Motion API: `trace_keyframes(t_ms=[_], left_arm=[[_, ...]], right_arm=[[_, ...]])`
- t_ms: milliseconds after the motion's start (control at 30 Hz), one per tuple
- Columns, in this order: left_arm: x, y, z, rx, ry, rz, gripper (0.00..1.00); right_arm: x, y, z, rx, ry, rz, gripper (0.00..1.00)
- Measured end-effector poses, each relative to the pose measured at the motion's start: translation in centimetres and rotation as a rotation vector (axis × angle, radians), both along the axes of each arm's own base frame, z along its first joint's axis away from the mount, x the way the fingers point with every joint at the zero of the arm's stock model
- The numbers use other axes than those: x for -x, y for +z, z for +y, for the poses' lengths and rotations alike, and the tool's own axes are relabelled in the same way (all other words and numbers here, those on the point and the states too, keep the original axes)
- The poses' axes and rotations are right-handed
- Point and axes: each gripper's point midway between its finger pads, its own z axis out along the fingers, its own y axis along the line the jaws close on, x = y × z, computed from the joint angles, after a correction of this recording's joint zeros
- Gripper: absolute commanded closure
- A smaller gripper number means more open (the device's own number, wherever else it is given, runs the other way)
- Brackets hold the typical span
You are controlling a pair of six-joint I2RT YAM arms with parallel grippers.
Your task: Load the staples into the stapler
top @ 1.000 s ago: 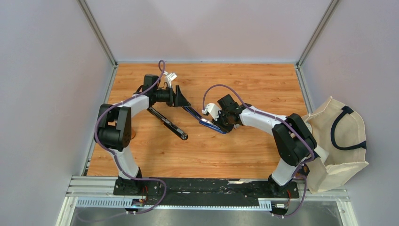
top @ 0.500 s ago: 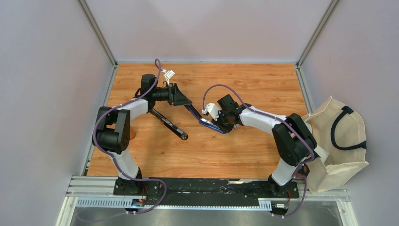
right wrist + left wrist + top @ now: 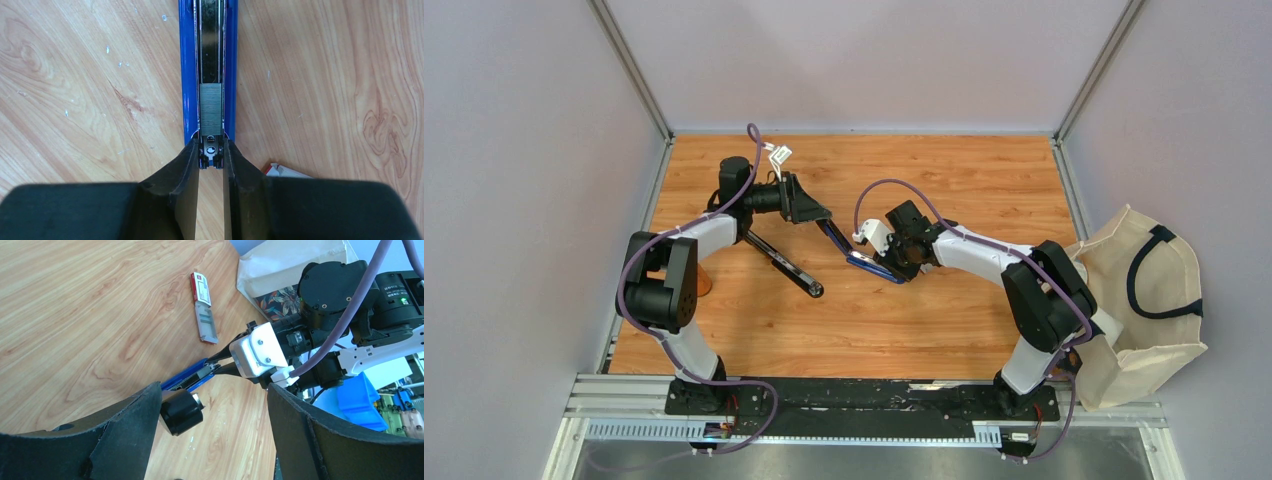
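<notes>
The stapler lies opened out on the wood table: its blue base (image 3: pixel 864 262) runs toward my right gripper (image 3: pixel 898 266), and its black top arm (image 3: pixel 782 262) is swung away to the left. In the right wrist view a grey strip of staples (image 3: pixel 210 109) sits in the blue base's channel (image 3: pixel 186 75), and my right gripper (image 3: pixel 210 151) is shut on that base's near end. My left gripper (image 3: pixel 214 396) hangs open above the hinge area, with the black arm's end (image 3: pixel 181 411) beside its left finger, which pushes it. The red-labelled staple box (image 3: pixel 202 302) lies open beyond the stapler.
A cream tote bag (image 3: pixel 1146 300) hangs off the table's right edge. A small orange object (image 3: pixel 705 285) sits by the left arm's elbow. Grey walls close in the table at the back and on both sides. A corner of the staple box (image 3: pixel 281 171) shows by my right finger.
My left arm has risen a little, still open. The right gripper and the stapler's blue base have not moved, but the black arm has swung further up.
</notes>
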Motion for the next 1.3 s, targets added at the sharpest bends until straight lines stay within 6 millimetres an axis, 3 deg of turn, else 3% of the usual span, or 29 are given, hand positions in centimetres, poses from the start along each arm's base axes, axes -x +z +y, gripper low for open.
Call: trace_keyframes(t_ms=[867,967,1133,1300], left_arm=[[0.3,3.3,-0.4,0.158,-0.026,-0.045,0.14],[-0.4,2.6,0.3,0.151,0.024,-0.047,0.14],[-2.0,-0.8,1.9,-0.012,0.163,-0.02,0.13],[-2.5,-2.1,1.8,-0.114,0.155,0.007,0.13]], right_arm=[[-0.2,0.0,0.2,0.001,0.001,-0.004,0.88],[-0.2,0.0,0.2,0.002,0.001,-0.005,0.88],[-0.3,0.0,0.3,0.005,0.003,-0.008,0.88],[-0.4,0.0,0.4,0.01,0.006,-0.014,0.88]])
